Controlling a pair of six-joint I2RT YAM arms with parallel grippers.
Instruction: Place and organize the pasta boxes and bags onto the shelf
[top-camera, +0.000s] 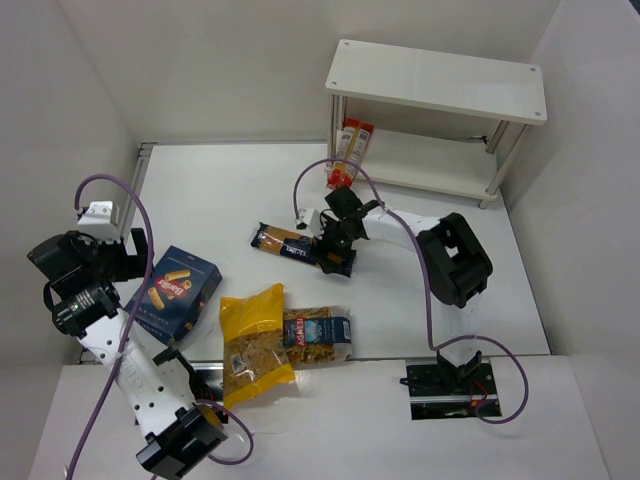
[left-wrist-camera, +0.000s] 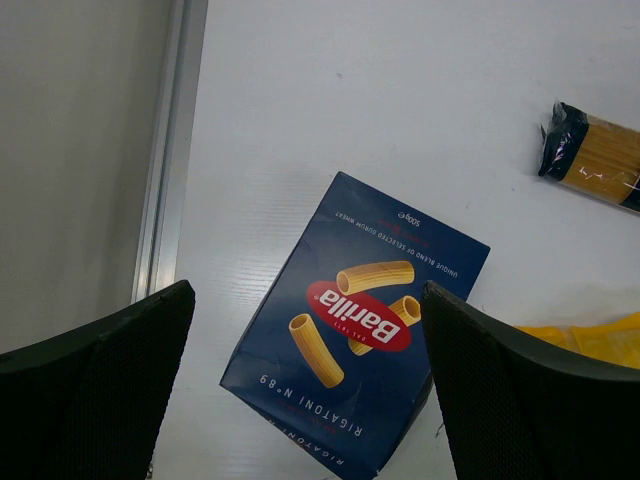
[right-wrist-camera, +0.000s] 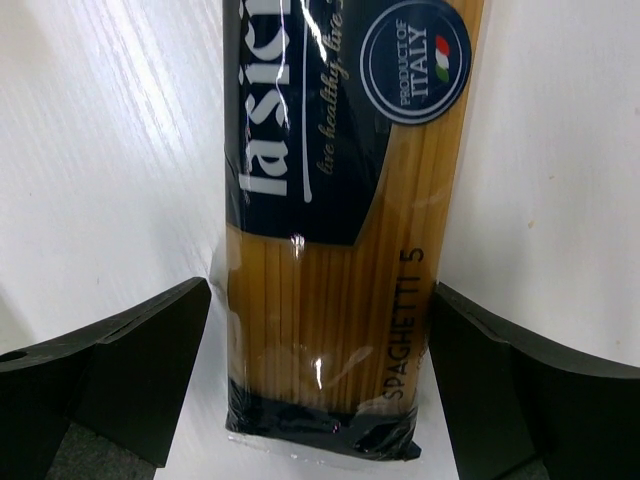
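Note:
A dark blue pasta box (top-camera: 178, 290) with a red logo lies flat at the table's left. My left gripper (top-camera: 132, 252) hovers open above the box (left-wrist-camera: 355, 330), a finger on either side and clear of it (left-wrist-camera: 305, 292). The long spaghetti pack (top-camera: 283, 240) lies mid-table. My right gripper (top-camera: 336, 256) is open and straddles its end (right-wrist-camera: 320, 290); the pack (right-wrist-camera: 340, 230) lies between the fingers, ungripped. A yellow bag (top-camera: 255, 342) and a clear blue-labelled bag (top-camera: 318, 335) lie near the front. A red-and-white narrow pack (top-camera: 350, 150) leans at the left end of the white shelf's (top-camera: 440, 80) lower tier.
White walls close in the table on the left, back and right. A metal rail (left-wrist-camera: 165, 150) runs along the left edge beside the blue box. The shelf stands at the back right on thin silver legs.

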